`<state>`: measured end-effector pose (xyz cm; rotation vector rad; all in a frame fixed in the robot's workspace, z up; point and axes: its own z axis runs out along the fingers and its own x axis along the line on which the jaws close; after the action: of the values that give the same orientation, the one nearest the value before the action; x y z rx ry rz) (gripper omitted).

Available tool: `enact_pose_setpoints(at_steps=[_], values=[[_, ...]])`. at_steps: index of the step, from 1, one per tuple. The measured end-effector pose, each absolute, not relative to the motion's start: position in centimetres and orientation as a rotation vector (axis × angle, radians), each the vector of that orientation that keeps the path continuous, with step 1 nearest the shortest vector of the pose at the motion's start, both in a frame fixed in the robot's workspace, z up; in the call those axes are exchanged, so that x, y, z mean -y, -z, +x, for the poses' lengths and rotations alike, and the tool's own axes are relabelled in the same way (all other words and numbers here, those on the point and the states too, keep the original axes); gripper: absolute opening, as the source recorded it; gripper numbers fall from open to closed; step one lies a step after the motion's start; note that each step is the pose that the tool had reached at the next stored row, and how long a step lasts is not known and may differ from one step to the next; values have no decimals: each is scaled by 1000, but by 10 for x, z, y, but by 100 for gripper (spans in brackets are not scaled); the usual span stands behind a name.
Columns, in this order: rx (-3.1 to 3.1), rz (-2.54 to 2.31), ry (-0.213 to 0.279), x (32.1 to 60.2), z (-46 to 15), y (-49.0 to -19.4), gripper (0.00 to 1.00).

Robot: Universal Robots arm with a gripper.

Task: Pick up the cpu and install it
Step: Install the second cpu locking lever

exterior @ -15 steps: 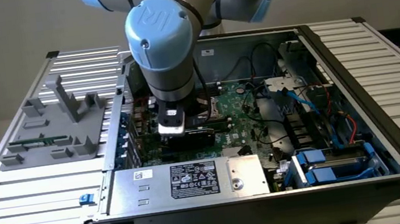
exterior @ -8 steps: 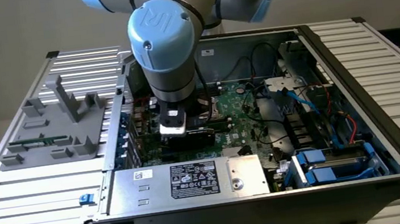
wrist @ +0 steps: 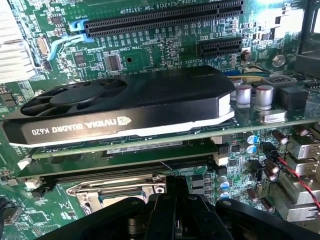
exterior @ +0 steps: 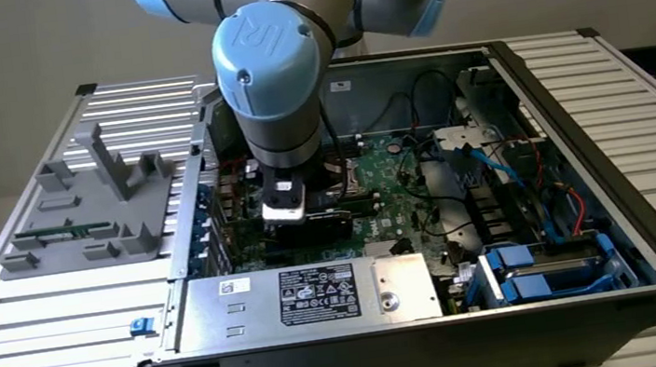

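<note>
My gripper hangs low inside the open computer case, over the green motherboard. In the wrist view its dark fingers stand together, shut, just beside the metal socket frame on the motherboard. The cpu is not between the fingers. A black NVIDIA graphics card stands in its slot right past the socket.
A silver labelled power supply box fills the case's near side. Blue drive bays and cables crowd the exterior view's right. A grey parts fixture stands on the slatted table at the left.
</note>
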<state>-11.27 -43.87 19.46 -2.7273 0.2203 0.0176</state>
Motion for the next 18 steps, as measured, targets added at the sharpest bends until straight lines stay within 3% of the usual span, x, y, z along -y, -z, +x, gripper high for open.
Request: enact_pose_setpoints(at_steps=[18], values=[[-221, -2727, -21, 436, -115, -192, 12]])
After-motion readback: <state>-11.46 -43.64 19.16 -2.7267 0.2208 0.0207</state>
